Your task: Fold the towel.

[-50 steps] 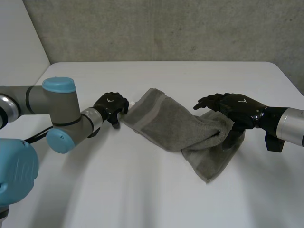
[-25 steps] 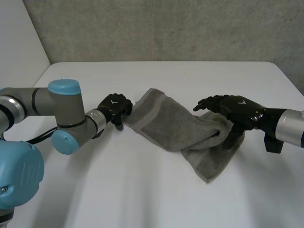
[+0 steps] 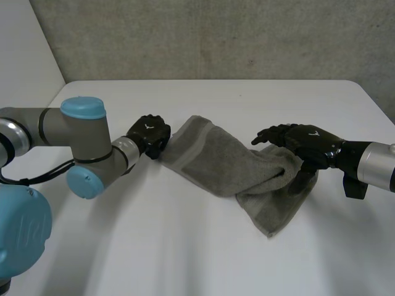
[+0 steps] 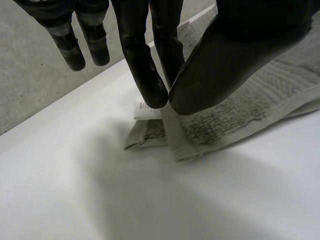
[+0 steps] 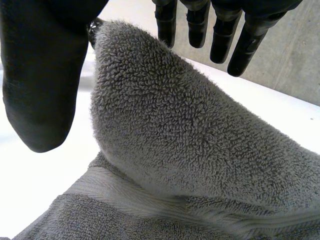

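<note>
Left hand [image 3: 150,132]: thumb and fingers clamped on towel [image 3: 222,163] corner | Right hand [image 3: 307,140]: fingers straight, apart; towel fold humped between thumb and fingers

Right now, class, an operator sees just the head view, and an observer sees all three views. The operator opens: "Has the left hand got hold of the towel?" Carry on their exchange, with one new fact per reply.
Observer: Yes. In the left wrist view the left hand pinches the towel at its hem, between thumb and a finger, just above the corner.
Operator: Is anything marking that corner?
Observer: A small white label sticks out right at the fingertips, and the corner's tip lies on the table.
Operator: What about the right side?
Observer: The right wrist view shows a thick hump of towel rising under the right hand, with a flat woven band running across the cloth below the hump.
</note>
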Controlling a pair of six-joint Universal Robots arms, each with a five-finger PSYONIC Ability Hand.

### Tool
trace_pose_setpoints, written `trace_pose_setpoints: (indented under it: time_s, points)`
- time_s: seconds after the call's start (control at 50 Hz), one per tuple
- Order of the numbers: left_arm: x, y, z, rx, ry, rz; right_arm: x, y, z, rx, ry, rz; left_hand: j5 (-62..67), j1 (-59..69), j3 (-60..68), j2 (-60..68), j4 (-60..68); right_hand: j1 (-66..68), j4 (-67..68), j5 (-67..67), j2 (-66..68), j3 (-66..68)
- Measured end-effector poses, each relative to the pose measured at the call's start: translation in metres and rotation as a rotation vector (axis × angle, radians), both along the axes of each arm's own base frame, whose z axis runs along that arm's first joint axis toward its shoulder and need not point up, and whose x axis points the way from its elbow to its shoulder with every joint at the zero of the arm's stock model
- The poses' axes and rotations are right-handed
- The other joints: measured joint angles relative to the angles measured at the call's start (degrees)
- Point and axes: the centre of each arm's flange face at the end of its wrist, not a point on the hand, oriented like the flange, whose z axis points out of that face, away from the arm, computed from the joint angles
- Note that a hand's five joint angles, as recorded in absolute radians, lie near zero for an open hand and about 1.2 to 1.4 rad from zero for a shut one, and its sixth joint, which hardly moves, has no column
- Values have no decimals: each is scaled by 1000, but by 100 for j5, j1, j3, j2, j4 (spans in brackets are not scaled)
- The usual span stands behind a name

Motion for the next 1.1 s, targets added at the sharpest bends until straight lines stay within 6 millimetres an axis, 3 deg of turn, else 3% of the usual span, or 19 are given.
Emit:
trace_pose_setpoints:
  time_s: [0.12,0.22,0.28,0.54,0.82,0.98,1.1]
  points:
    - [-2,7,1,1,0,-10,0,0,0,-1,0,0,-113,-122,0,-65,0,0,0,0,0,0]
    - [-2,9,-1,-3,-2,-13,0,0,1,0,0,0,-3433,-3365,0,-3388,0,0,0,0,0,0]
    - [-2,8,-3,-15,-2,-7,0,0,1,1,-1,0,-3937,-3700,0,-3732,0,0,0,0,0,0]
    - [0,-5,-3,-73,3,51,0,1,0,3,0,2,-3778,-3666,0,-3686,0,0,0,0,0,0]
    - [0,-10,-17,-57,-3,49,0,0,0,0,-1,1,-3388,-3340,0,-3340,0,0,0,0,0,0]
    - [-1,-11,-19,-54,-2,43,0,-1,-2,3,0,1,-1885,-1782,0,-1756,0,0,0,0,0,0]
    - [-2,-11,-20,-55,-2,39,0,-2,-3,2,5,3,-1708,-1629,0,-1588,0,0,0,0,0,0]
